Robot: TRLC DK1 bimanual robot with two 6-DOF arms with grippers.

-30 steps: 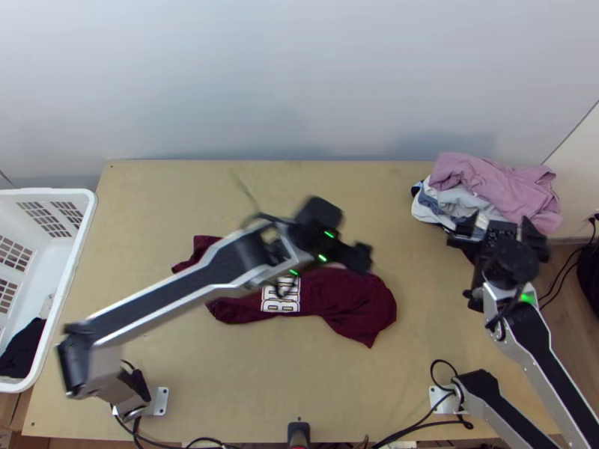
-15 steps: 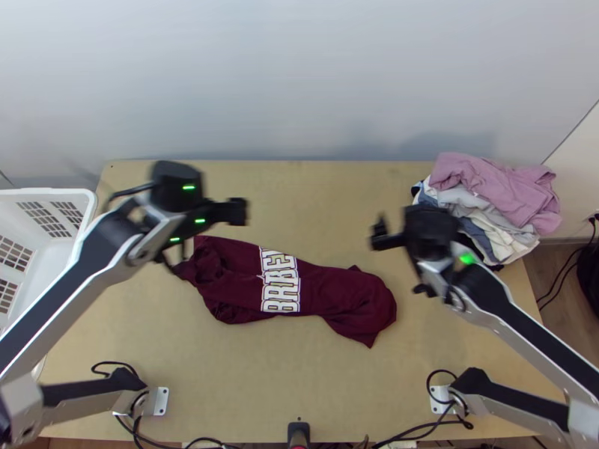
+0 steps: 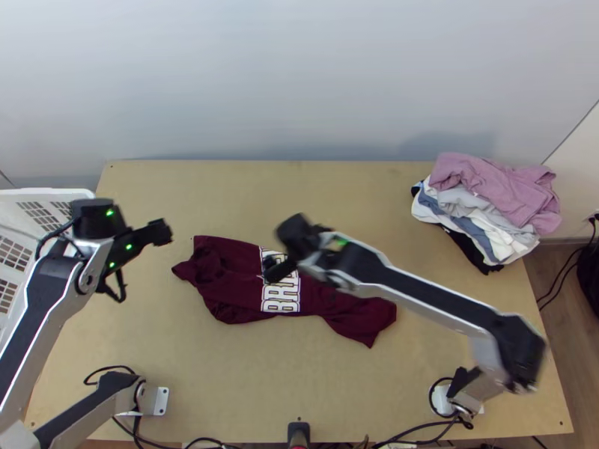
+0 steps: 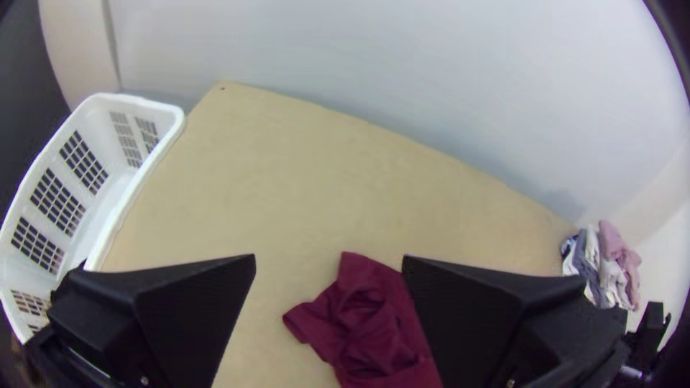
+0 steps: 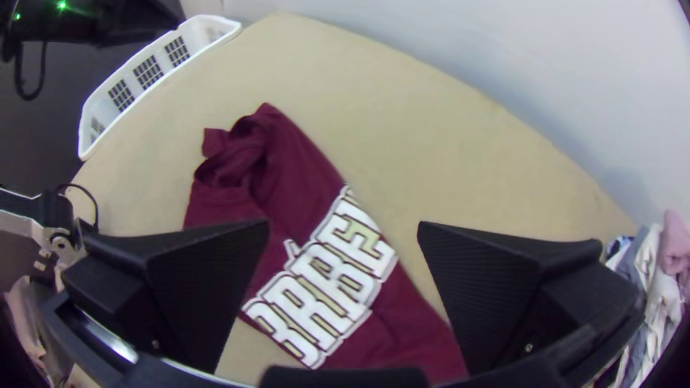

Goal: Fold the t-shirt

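"How do the arms stand?"
"Right arm (image 3: 434, 295) slants toward ten o'clock, right gripper (image 3: 297, 249) above the shirt (image 3: 224, 277). Left gripper (image 3: 142, 264) hangs at the shirt's nine o'clock, near the basket (image 3: 45, 192)."
"Holding anything?"
"Nothing. Both have their fingers spread wide."
"And the shirt?"
"Mid-table, long and narrow, stretched from nine toward four o'clock, rumpled at its nine-o'clock end."
"Writing?"
"White block letters (image 3: 281, 301) across its middle."

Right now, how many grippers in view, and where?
2. Seen from above, the left gripper is between the white basket and the t-shirt; the right gripper is over its white lettering.
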